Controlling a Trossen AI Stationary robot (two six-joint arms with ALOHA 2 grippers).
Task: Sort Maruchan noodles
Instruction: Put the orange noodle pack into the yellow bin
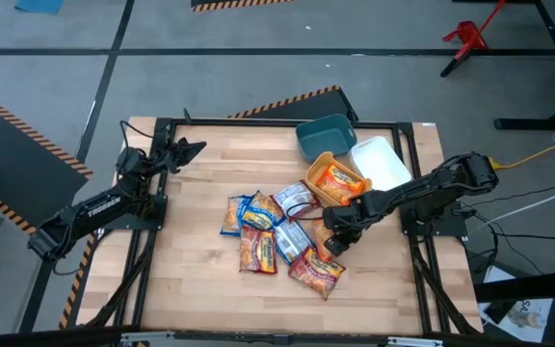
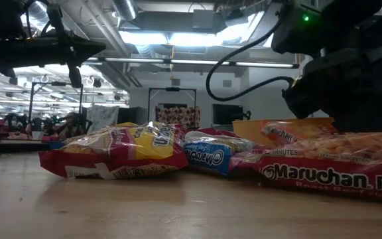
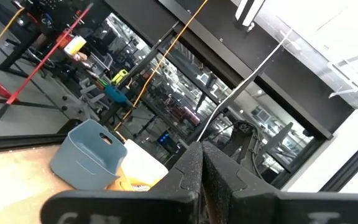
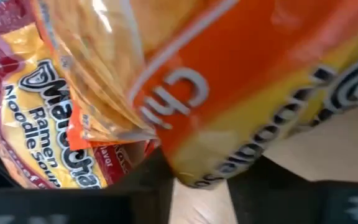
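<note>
Several Maruchan noodle packets (image 1: 263,226), orange, dark red and blue-and-yellow, lie in a loose pile at mid-table. One orange packet (image 1: 337,180) lies inside the yellow bin (image 1: 314,166). My right gripper (image 1: 336,234) sits low over the pile's right end, closing on an orange packet (image 4: 229,93) that fills the right wrist view. A dark red packet (image 4: 42,118) lies just beside it. My left gripper (image 1: 193,147) waits shut above the table's far left corner, touching nothing. My right gripper (image 4: 201,186) has the orange packet's edge (image 4: 188,174) between its two fingers, coming from above and from the table's right. The packet covers the fingertips, so how far in it reaches is hidden. Its far end seems to rest on the pile.
The teal bin (image 1: 326,135), the yellow bin and the white bin (image 1: 379,162) stand together at the table's far right. Bare wood (image 1: 191,280) shows along the near side and on the left. Black frame rails (image 1: 422,270) run along the table's sides.
</note>
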